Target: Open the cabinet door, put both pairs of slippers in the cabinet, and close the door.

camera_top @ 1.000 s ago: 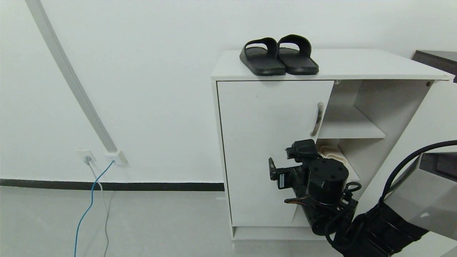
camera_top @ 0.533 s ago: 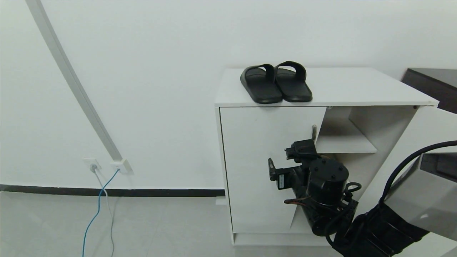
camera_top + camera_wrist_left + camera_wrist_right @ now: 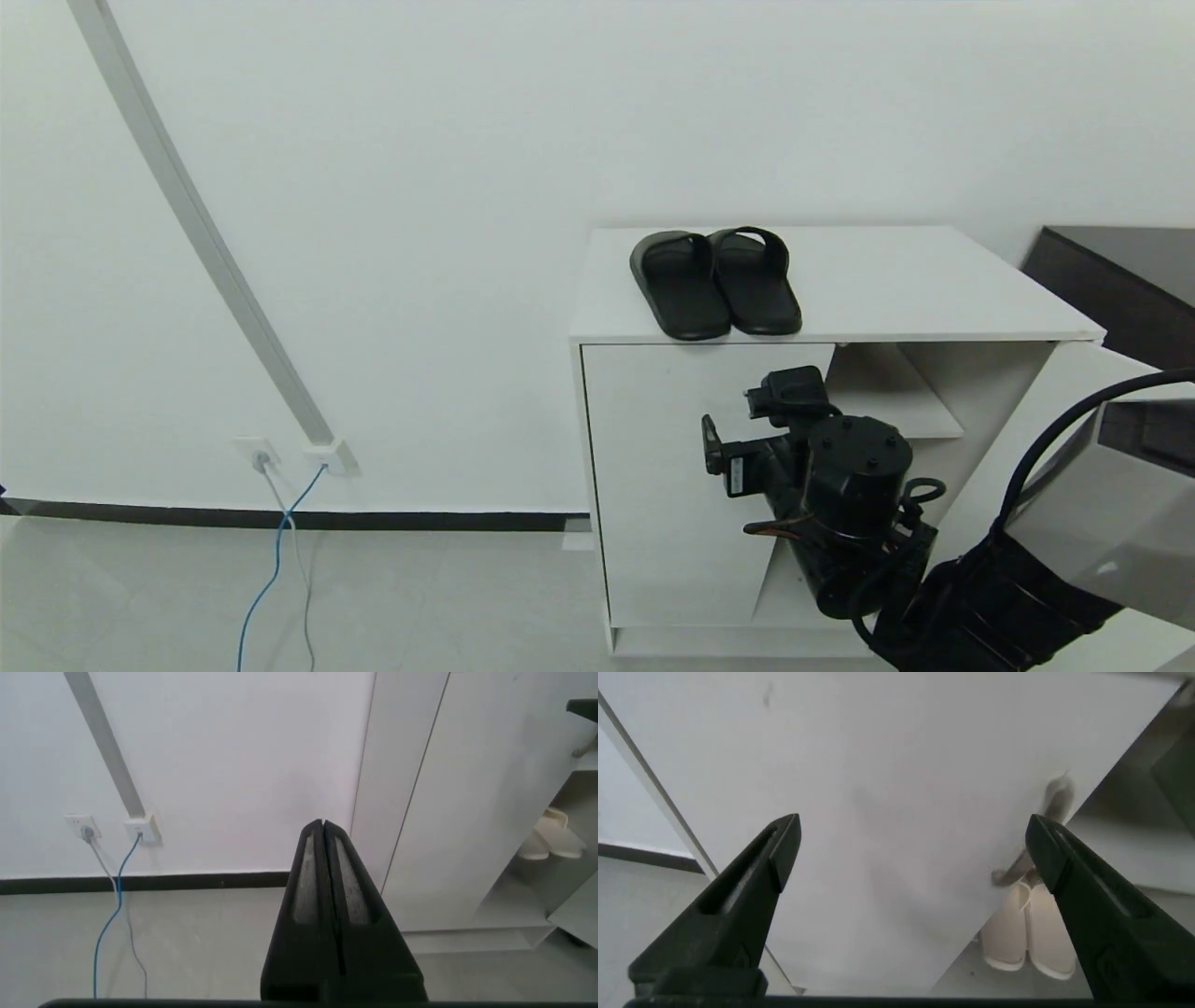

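Observation:
A pair of black slippers point(image 3: 714, 285) lies on the top of the white cabinet point(image 3: 887, 280), near its front left. The cabinet's left door point(image 3: 672, 467) is closed and its right door point(image 3: 1036, 420) stands swung open. A pale pair of slippers point(image 3: 1032, 929) rests inside on the lower shelf, and the same pale slippers point(image 3: 547, 835) appear past the door edge. My right arm point(image 3: 840, 485) hangs in front of the open compartment. My right gripper point(image 3: 913, 826) is open and empty, facing the left door and its handle point(image 3: 1055, 803). My left gripper point(image 3: 323, 835) is shut on nothing, out to the cabinet's left.
A dark piece of furniture point(image 3: 1120, 280) stands right of the cabinet. Wall sockets point(image 3: 299, 457) with a blue and a grey cable point(image 3: 271, 579) sit low on the wall at left, under a slanted conduit point(image 3: 187, 215). Bare floor point(image 3: 420, 597) lies left of the cabinet.
The whole head picture has shifted: the cabinet and slippers now sit lower in it and more of the top shows, so the camera moved. My right arm keeps its place in the picture.

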You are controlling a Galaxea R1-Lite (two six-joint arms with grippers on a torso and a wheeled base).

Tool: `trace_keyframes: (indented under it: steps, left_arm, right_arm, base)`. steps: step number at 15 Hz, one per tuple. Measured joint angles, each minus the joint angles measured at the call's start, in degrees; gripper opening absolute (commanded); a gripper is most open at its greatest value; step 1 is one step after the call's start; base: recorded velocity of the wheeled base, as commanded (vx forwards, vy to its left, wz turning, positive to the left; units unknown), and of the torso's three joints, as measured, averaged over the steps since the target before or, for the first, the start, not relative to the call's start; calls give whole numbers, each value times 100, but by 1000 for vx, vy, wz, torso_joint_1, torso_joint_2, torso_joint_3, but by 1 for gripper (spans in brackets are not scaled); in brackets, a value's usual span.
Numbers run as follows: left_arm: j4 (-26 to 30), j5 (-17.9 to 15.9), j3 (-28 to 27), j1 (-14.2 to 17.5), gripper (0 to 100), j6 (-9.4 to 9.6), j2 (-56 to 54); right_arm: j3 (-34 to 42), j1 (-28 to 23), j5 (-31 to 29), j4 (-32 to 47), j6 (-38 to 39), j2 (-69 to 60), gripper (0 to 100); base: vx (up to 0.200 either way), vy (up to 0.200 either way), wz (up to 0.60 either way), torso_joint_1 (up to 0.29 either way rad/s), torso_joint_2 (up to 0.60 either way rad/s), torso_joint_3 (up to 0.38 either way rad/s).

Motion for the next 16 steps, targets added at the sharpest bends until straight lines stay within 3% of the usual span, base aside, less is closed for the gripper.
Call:
trace_keyframes:
  steps: [9,16]
  left_arm:
    - [2,0,0,0,0,0,-2]
    - [2,0,0,0,0,21,-2]
  right_arm:
    - [33,2,2,0,0,4,100]
    - [77,-9,60,-9,9,6,100]
  base:
    - [0,0,0,249,-576,-329]
    - [0,0,0,184,-399,-219]
